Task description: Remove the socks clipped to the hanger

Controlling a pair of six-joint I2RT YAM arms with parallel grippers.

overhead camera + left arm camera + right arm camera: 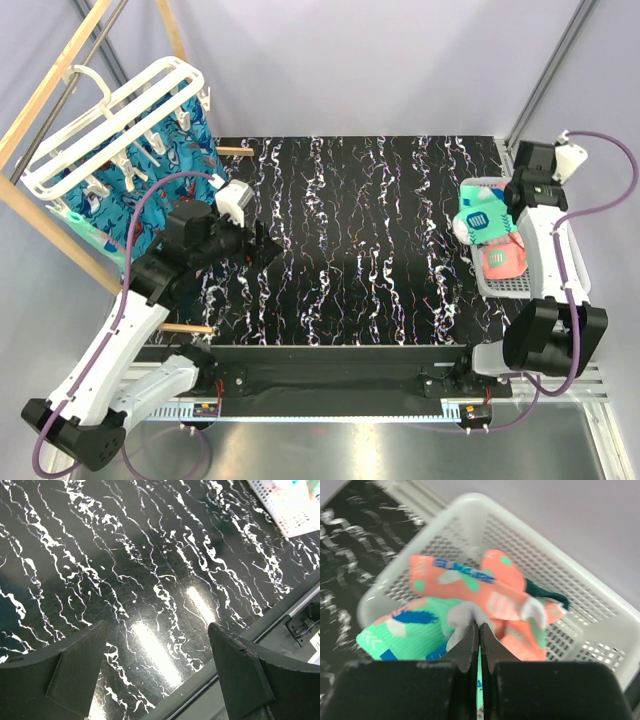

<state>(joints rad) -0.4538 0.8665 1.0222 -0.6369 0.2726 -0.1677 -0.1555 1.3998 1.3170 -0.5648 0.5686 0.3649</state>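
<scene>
There is one white hanger (97,112), hung high at the far left corner from a wooden frame (55,80). Blue patterned socks (175,170) are still clipped under it. They overlap, so I cannot count them. One white mesh basket (600,615) sits at the right edge of the black, white-veined table (350,230), well apart from the hanger. In the basket lies one coral-pink sock (505,597) with blue lettering, and one mint-green sock (410,630) with blue marks hangs over the basket from the right gripper. A dark teal piece (547,592) peeks out behind the coral one, and I cannot tell whether it is a third sock. Of the two arms, the right one reaches over the basket. The right gripper (479,630) is clenched with its two fingers pinching the grey part of the mint-green sock, its tips just above the pile. The left gripper (157,650) is over bare table near the hanger side. It is released, with its fingers spread wide and nothing in them.
</scene>
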